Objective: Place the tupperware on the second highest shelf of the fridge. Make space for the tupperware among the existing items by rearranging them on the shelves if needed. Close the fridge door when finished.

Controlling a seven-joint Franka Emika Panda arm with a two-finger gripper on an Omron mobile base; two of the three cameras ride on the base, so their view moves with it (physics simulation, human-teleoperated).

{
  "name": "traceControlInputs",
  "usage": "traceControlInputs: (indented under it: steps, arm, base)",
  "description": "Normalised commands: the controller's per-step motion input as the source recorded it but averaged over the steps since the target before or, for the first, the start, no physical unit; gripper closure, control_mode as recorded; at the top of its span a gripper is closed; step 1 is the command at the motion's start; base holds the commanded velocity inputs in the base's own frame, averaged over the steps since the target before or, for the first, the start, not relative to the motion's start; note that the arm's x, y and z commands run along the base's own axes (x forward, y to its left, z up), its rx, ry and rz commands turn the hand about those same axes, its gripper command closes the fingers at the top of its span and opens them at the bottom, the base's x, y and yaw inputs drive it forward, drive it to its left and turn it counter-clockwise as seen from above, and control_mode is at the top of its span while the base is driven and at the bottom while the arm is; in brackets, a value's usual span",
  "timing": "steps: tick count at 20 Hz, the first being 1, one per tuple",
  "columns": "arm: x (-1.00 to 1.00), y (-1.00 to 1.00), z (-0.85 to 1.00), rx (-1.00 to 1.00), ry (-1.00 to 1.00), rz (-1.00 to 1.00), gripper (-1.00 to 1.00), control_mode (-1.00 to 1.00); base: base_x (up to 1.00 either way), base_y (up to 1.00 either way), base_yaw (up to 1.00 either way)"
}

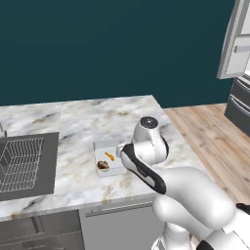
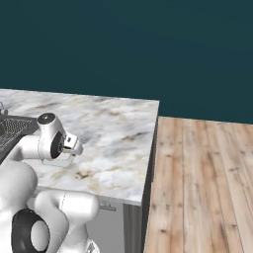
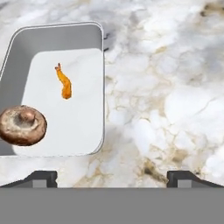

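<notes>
Lying on the marble-patterned white and beige tabletop (image 1: 83, 122), the small shallow white rectangular tupperware (image 1: 108, 157) is seen in the left base view just beside the white arm. From the hand view its inside is shown clearly: a round brown mushroom-like lump (image 3: 22, 124) and a thin orange bit (image 3: 64, 82). The two-finger gripper (image 3: 111, 177) is held above the tabletop with its jaws released wide, nothing between them; the tub lies to their left. A dark sink with a wire rack (image 1: 22, 163) and part of the tall grey fridge (image 1: 237, 49) are given by the left base view. The wooden plank floor (image 2: 202, 188) is shown widely in the right base view.
</notes>
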Motion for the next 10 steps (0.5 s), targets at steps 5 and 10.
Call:
traceControlInputs:
  steps: [5,10]
  arm:
    - [0.36,0.0,-0.22,0.0,0.09,0.0,-1.0,-1.0]
    - [0.35,0.03,-0.19,0.0,0.1,0.0,-1.0,-1.0]
  base:
    - [0.0,0.0,0.0]
    - [0.0,0.0,0.0]
